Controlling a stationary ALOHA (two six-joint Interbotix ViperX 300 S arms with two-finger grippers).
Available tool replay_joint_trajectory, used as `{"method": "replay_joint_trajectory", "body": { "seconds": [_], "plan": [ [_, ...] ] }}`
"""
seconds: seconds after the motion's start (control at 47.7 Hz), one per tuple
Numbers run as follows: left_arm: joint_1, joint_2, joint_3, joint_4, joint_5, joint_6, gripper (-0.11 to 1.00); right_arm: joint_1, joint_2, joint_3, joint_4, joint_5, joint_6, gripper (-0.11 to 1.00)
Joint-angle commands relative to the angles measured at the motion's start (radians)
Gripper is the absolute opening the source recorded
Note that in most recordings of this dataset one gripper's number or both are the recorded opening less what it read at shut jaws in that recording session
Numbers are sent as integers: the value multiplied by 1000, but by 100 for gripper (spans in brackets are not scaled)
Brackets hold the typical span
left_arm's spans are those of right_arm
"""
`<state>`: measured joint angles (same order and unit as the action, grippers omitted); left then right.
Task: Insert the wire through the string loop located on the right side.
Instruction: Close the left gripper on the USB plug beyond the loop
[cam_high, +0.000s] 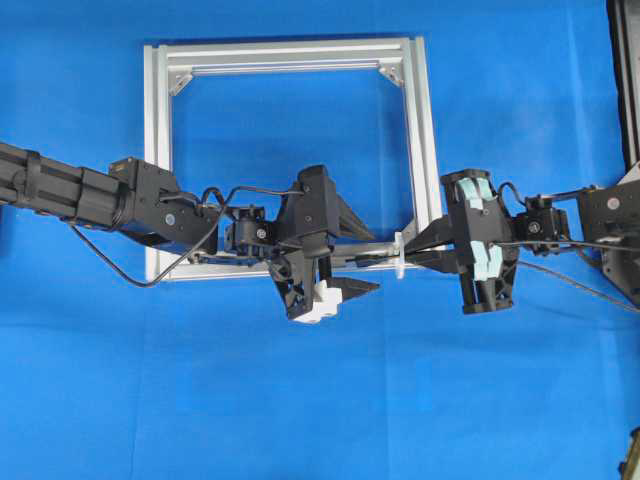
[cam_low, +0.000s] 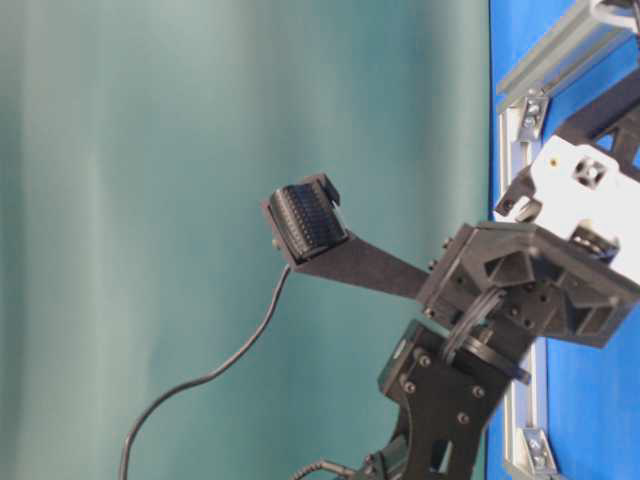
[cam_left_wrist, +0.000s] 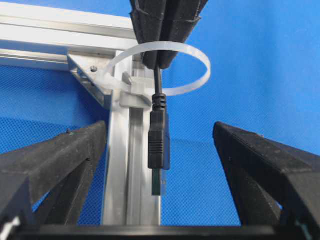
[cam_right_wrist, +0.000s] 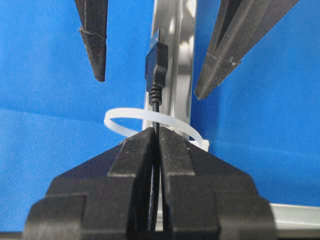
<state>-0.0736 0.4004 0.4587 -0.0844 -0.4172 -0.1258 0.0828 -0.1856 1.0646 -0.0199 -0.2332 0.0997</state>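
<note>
Black foam-padded right gripper (cam_right_wrist: 156, 137) pinches the thin black wire (cam_right_wrist: 156, 107), its plug already through the white string loop (cam_right_wrist: 150, 125) on the silver frame (cam_right_wrist: 175, 60). Left gripper (cam_left_wrist: 160, 145) gapes around the plug — I'd close squarely, then pull straight.

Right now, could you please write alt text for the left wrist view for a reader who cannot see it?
A black plug on the wire pokes through the white string loop, pinched from behind by the right gripper. The left gripper fingers stand open either side of the plug, above a silver frame on blue cloth.
</note>
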Motion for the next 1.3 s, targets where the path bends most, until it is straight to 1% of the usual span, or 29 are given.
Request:
{"method": "replay_joint_trajectory", "body": {
  "seconds": [0.0, 0.21, 0.293, 0.335, 0.44, 0.545, 0.587, 0.964, 1.006, 1.069, 1.11, 1.194, 1.215, 1.278],
  "plan": [
    [-3, -17, -17, 3, -9, -2, 89, 2, -6, -14, -2, -5, 0, -3],
    [-5, -17, -20, 3, -9, -2, 88, 2, -6, -14, -2, -6, 0, -3],
    [-3, -17, -21, 3, -9, -2, 83, 2, -6, -12, -2, -5, 0, -3],
    [-3, -18, -23, 3, -9, -2, 76, 2, -6, -14, -2, -6, 0, -3],
    [-3, -17, -21, 3, -34, -2, 46, 2, -6, -12, -2, -8, 0, -3],
    [-5, -20, -12, 3, -77, -2, 12, 2, -5, -12, 0, -9, 0, -3],
    [-5, -21, -9, 3, -83, -2, 6, 2, -6, -12, -2, -9, 0, -3],
    [-5, -23, -3, 3, -78, -3, 6, 2, -6, -14, -2, 0, -6, -3],
    [-3, -23, -3, 3, -77, -3, 6, 2, -6, -12, -2, 2, -5, -1],
    [-5, -23, -3, 3, -74, -3, 6, 2, -5, -14, -2, 5, -2, 5],
    [-5, -23, -3, 3, -72, -3, 6, 2, -6, -14, -2, 6, 0, 12],
    [-5, -23, -3, 3, -67, -3, 6, 2, -6, -14, 0, 17, 2, 33],
    [-5, -23, -3, 3, -66, -3, 6, 2, -6, -14, 0, 20, 2, 41],
    [-5, -23, -3, 3, -63, -3, 6, 2, -6, -14, 0, 32, 2, 60]
  ]
}}
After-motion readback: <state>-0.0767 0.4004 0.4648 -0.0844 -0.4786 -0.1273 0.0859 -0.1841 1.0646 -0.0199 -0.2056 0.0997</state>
